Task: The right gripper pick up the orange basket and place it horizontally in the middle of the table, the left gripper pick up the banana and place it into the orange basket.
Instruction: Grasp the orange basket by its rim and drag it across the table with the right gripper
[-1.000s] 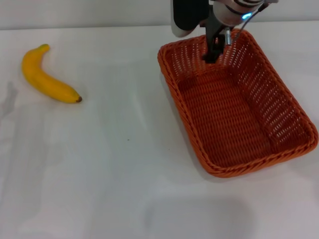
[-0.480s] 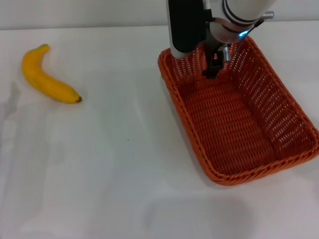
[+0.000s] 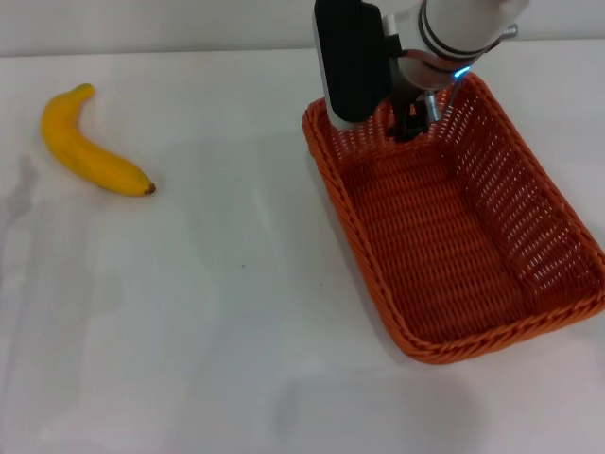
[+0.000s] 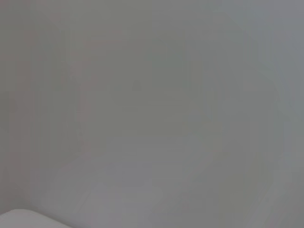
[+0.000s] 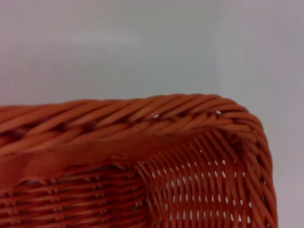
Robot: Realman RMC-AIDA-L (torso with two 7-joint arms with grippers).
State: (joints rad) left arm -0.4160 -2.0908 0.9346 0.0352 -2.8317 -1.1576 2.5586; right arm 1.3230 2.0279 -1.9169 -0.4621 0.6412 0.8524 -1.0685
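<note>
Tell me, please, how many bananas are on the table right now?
1. The banana lies on the table's far left side, apart from the orange basket; none shows inside it.

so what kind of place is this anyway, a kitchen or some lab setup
Probably a lab or test bench rather than a kitchen: a plain white table holds only an orange basket and one banana, with the right tool at the basket's far rim. No home furnishings show.

no readable text, labels or numbers anywhere

banana (image 3: 92, 143) far-left on table (image 3: 236, 312) | basket (image 3: 454, 218) right – well apart
</note>
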